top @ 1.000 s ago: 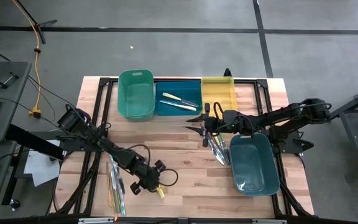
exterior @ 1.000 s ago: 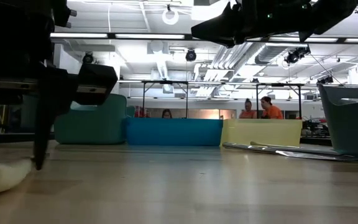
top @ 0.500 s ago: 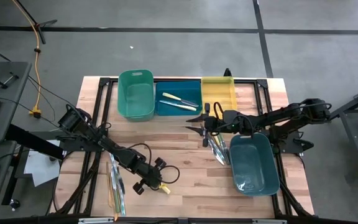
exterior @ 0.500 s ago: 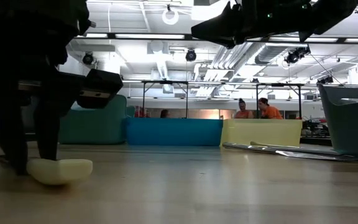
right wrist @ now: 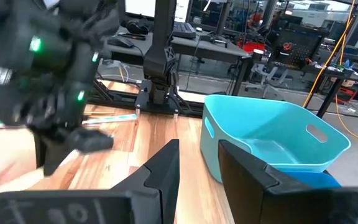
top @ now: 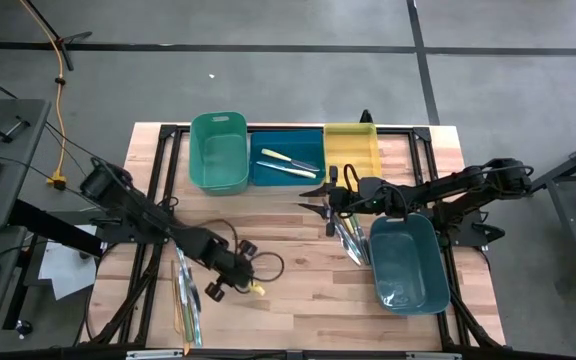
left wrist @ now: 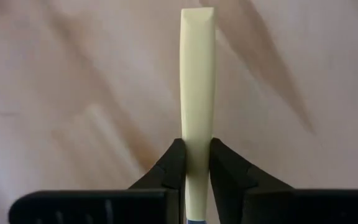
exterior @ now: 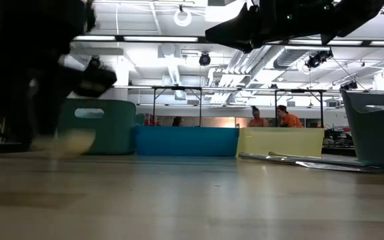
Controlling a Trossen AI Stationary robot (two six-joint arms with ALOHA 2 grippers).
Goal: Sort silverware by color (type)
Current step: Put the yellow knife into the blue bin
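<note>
Utensil with a pale yellow plastic handle (left wrist: 197, 93) sits pinched between the two dark fingers of the left pincer (top: 248, 287), clenched on it near its middle, handle end pointing forward, above the pale wooden counter (top: 298, 290). Just behind this pincer, toward the counter's left edge, lies a small bundle of thin utensils with green and brownish handles (top: 185, 295). Well ahead of it, along the far edge, stand three rectangular plastic bins: a green one (top: 218, 150), a blue one (top: 286, 160) already holding two pale-handled pieces, and a yellow one (top: 351, 148).

The right pincer (top: 330, 195) hovers with its fingers slightly parted, holding nothing, directly above another cluster of silvery utensils (top: 349, 238); beside them rests a teal bin (top: 408, 262).

To do this carry well, the left pincer should probably keep its squeeze firm, stay high enough to clear the bin walls, and release low inside the matching bin, so the slim handle does not pivot or bounce out.
</note>
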